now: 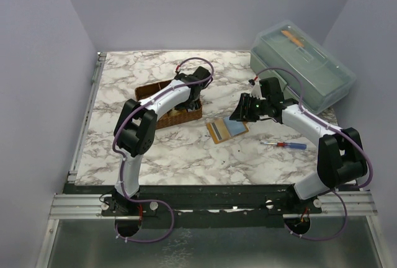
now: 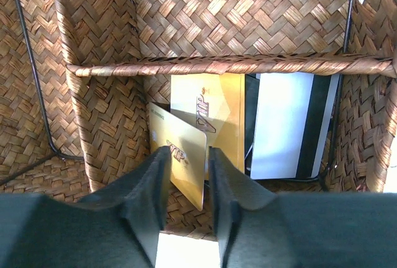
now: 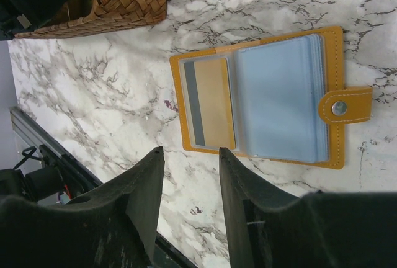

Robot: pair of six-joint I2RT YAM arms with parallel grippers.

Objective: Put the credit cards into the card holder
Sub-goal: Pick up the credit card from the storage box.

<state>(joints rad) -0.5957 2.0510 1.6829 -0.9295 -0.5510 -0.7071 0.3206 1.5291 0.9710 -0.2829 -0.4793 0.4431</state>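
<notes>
My left gripper (image 2: pixel 186 156) is down inside the brown woven basket (image 1: pixel 149 89). A gold credit card (image 2: pixel 183 139) stands tilted between its fingers, and a thin gap shows beside the right finger. Under it lie another gold card (image 2: pixel 218 110) and a white card with a black stripe (image 2: pixel 282 125). The orange-tan card holder (image 3: pixel 338 51) lies open on the marble, a tan card (image 3: pixel 214 103) in its left sleeve and pale blue sleeves (image 3: pixel 279 97) on the right. My right gripper (image 3: pixel 189 153) hovers open and empty just short of the holder's edge.
A woven divider (image 2: pixel 229 66) splits the basket, and its walls stand close around my left fingers. A clear lidded plastic box (image 1: pixel 304 66) sits at the back right. A small screwdriver (image 1: pixel 285 145) lies right of the card holder (image 1: pixel 226 129). The table's rail (image 3: pixel 31 138) is near.
</notes>
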